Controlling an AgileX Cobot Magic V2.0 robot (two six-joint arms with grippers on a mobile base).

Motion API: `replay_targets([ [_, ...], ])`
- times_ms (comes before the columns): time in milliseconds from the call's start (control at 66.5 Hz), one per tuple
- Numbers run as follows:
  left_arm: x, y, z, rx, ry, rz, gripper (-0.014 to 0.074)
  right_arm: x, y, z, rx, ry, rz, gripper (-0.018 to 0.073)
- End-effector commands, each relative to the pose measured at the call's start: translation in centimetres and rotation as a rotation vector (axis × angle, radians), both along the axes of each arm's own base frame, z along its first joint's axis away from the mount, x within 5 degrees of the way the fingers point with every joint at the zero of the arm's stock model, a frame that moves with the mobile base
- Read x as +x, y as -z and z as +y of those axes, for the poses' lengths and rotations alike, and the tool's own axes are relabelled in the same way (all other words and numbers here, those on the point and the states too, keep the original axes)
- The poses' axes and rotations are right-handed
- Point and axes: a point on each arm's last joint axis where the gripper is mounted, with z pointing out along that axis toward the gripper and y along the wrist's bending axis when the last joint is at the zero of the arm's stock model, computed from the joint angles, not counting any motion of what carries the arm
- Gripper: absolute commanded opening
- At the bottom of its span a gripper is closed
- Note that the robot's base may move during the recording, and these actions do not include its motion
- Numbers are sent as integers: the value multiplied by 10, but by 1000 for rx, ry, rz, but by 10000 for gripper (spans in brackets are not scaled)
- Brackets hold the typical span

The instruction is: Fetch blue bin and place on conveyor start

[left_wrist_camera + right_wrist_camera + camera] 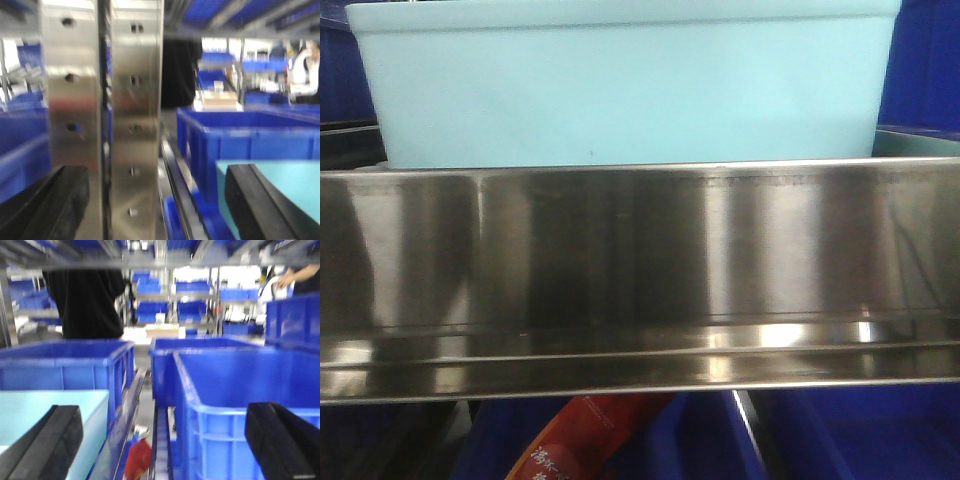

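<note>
- Front view: blue bin (620,90) fills 12 o'clock. It is pale aqua and upright, long wall to the camera, base hidden behind the steel rail (640,270).
- The rail spans the full width through centre, just below the bin. Can't tell if they touch.
- Dark blue bins (920,60) sit at 3 and 9 o'clock of the aqua one, with more under the rail at 5 and 7.
- Red packet (590,440) with printed characters is at 6 o'clock, below the rail.
- Left wrist view (blurry): left gripper (155,200) is spread wide and pinching nothing. Its black fingers (45,205) are at 7 and 5 o'clock.
- Steel upright (125,125) with punched holes runs 12 to 6 o'clock, beyond the fingers and between them in frame.
- Blue bin (295,185) is at 4 o'clock. The 5 o'clock finger overlaps its near corner; contact can't be told.
- Dark blue bins (240,140) are just behind it at 3 o'clock. Cardboard box (220,100) is further back at 1 o'clock.
- Right wrist view: right gripper (165,440) is spread wide, nothing in it, fingers (285,440) at 5 and 7 o'clock.
- Blue bin (50,407) is at 8 o'clock. The 7 o'clock finger overlaps it; contact can't be told.
- Dark blue bins (225,390) are at 4 o'clock and 9 o'clock, with the 5 o'clock finger in front of the near one.
- Red packet (137,460) is at 6 o'clock, low in the gap between the aqua bin and the near dark one.
- Person in black (85,300) stands at 10 o'clock, behind the bins.
</note>
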Motion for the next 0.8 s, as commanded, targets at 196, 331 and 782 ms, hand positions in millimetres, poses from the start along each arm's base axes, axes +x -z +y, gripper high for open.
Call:
replay_targets([
  [196,33,-20,-22,40,296,182,467,38,-32,10,-59,-145,124,568],
  [331,59,-30,-43,71,442,295,465,70,-46,22,-71,-241,238,568],
  [782,189,-58,-118,61,444,671,465,185,-77,51,-63,-327,616,568],
])
